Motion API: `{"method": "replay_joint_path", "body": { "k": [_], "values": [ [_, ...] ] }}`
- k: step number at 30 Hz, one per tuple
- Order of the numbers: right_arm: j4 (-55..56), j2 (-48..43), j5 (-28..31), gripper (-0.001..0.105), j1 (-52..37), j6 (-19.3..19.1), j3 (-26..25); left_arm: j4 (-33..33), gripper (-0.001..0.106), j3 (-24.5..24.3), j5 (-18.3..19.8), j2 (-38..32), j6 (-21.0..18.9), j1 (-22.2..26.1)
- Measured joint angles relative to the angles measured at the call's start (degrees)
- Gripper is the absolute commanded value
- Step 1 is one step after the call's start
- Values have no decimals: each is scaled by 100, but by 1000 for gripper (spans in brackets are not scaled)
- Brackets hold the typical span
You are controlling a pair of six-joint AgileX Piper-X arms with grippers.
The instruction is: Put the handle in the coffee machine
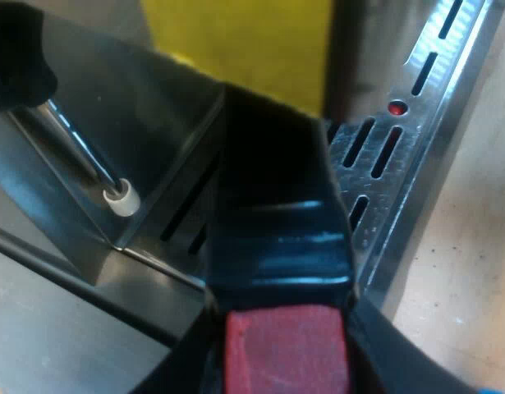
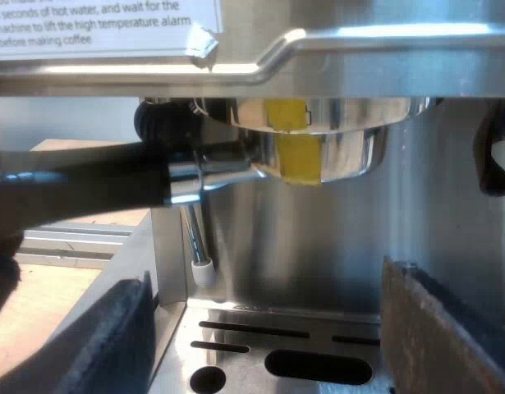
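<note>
While our left pincer (image 1: 285,365) pinches the dark handle (image 1: 277,238) at its red end (image 1: 285,353), our right pincer (image 2: 260,283) hangs spread above the drip tray (image 2: 277,328), gripping nothing. The holder (image 2: 334,152) sits up against the underside of the espresso machine (image 2: 359,57) at its front, with a yellow strip (image 2: 289,156) on its metal bowl. From the bowl the handle runs out toward nine o'clock. At six o'clock beneath the handle's metal neck hangs the white-tipped steam wand (image 2: 195,246). We cannot tell whether the holder is locked.
</note>
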Motion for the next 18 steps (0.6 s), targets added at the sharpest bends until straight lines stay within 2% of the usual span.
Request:
{"method": "replay_joint_path", "body": {
  "k": [5, 15, 16, 18],
  "values": [
    [0, 0, 0, 61, 0, 0, 0, 113, 0, -27, 58, -97, 12, 0],
    [0, 0, 0, 60, -48, 0, 0, 124, 0, -27, -62, -217, -13, -12],
    [15, 0, -11, 56, -113, 0, 0, 125, 0, -27, -80, -240, -16, -12],
    [153, 0, -63, 54, -236, 0, 0, 125, 0, -27, -91, -238, -31, -12]
  ]
}}
